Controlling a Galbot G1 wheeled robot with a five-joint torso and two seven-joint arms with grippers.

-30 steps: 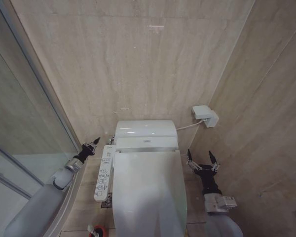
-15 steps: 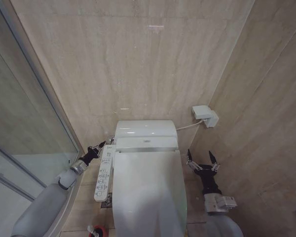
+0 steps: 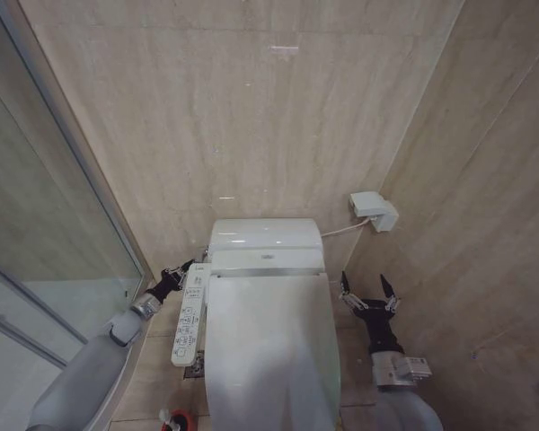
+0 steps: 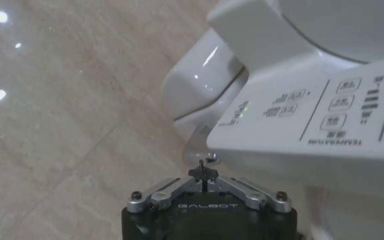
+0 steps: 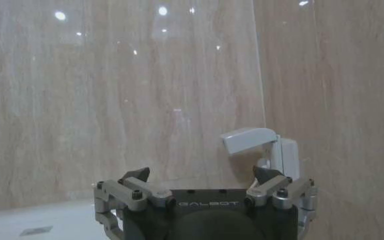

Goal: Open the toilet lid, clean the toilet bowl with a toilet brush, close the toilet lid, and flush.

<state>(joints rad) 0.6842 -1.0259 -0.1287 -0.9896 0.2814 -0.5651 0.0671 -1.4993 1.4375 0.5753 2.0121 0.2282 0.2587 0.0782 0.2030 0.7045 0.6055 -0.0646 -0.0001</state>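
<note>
Lying flat, the toilet lid (image 3: 269,350) runs lengthwise toward the wall.

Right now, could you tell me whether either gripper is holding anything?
Nothing is held: the left gripper is shut empty beside the button panel; the right gripper is open.

The head camera looks steeply down from above at the toilet lid (image 3: 268,346). The left wrist camera sits close beside the button panel (image 4: 319,117) (both views share it) — the right faces the wall.
</note>
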